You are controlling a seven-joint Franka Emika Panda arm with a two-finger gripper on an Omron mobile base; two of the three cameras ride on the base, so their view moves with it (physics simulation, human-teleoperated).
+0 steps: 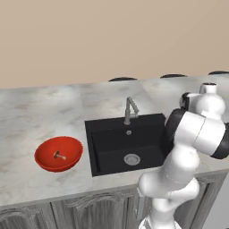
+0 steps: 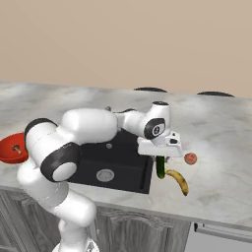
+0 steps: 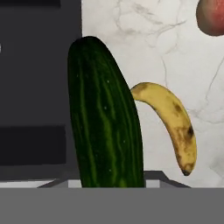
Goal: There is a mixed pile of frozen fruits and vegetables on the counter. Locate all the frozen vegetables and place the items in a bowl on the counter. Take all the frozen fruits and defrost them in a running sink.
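Observation:
A dark green cucumber (image 2: 160,168) is held roughly level in my gripper (image 2: 160,158), which is shut around its middle, just right of the black sink (image 2: 123,162). In the hand view the cucumber (image 3: 105,127) runs straight out from between the fingers. The yellow banana (image 2: 178,180) (image 3: 170,118) lies on the counter (image 1: 44,107) beside it. The small red fruit (image 2: 190,158) (image 3: 212,17) sits a little further right. The red bowl (image 1: 71,150) stands left of the sink with the pale mushroom (image 1: 59,155) inside it.
A grey bent faucet (image 1: 130,109) rises at the sink's back edge, and a silver drain (image 1: 132,159) sits in the basin floor. Dark rounded shapes (image 1: 122,79) line the counter's far edge. The front edge lies close below the banana.

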